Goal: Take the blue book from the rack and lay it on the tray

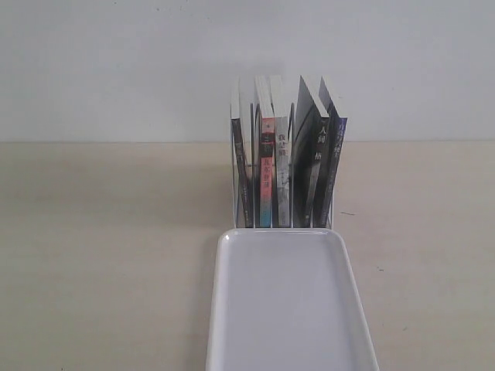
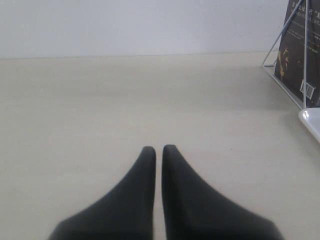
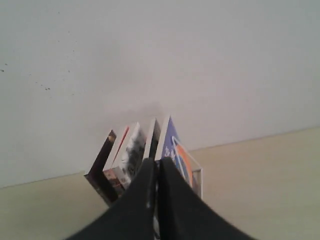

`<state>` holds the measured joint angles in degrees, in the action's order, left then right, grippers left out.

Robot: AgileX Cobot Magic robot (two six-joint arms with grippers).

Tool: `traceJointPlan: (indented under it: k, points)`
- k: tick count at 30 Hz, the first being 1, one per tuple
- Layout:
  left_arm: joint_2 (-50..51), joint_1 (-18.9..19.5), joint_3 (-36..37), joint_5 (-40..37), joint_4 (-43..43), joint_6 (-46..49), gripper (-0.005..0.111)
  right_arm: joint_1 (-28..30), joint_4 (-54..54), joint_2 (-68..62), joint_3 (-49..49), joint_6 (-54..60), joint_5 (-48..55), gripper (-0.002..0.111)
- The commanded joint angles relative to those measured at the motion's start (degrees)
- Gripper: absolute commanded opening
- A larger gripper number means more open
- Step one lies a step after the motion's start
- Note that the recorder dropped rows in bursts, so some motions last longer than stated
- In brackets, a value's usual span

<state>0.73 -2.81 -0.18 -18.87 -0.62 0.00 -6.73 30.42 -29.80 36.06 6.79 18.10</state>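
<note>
The rack (image 1: 233, 193) stands upright at mid-table with several books in it. The blue book (image 1: 338, 151) is the rightmost one, leaning right. In the right wrist view its blue cover with the orange crescent (image 3: 177, 150) faces the camera. My right gripper (image 3: 157, 161) is shut and empty, some way short of the books and pointing at them. The white tray (image 1: 290, 309) lies directly in front of the rack, with nothing on it. My left gripper (image 2: 158, 148) is shut and empty over bare table, left of the rack (image 2: 287, 55). Neither gripper shows in the exterior view.
Other books fill the rack: a black-spined one (image 1: 317, 162) beside the blue book, a pink-and-teal spine (image 1: 265, 178), and a dark cover with a barcode (image 2: 300, 55) on the left end. A tray corner (image 2: 312, 120) shows. A pale wall stands behind.
</note>
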Motion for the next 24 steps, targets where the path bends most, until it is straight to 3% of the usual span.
traceJointPlan:
  k: [1,8,13,20,24]
  points:
    - [-0.25,0.19,0.18,0.81,0.05,0.36,0.004,-1.61,13.67,-11.34,3.31,11.23,0.67,0.001]
    - [-0.25,0.19,0.18,0.81,0.05,0.36,0.004,-9.23,15.23,-31.63,18.06,29.68,10.09,0.001]
    - [-0.25,0.19,0.18,0.81,0.05,0.36,0.004,-12.47,13.78,-45.07,28.30,34.12,13.80,0.001]
    - [-0.25,0.19,0.18,0.81,0.05,0.36,0.004,-13.32,5.39,-58.85,40.13,26.60,10.91,0.001]
    - [-0.25,0.19,0.18,0.81,0.05,0.36,0.004,-14.56,-10.48,-64.78,47.61,13.00,12.63,0.000]
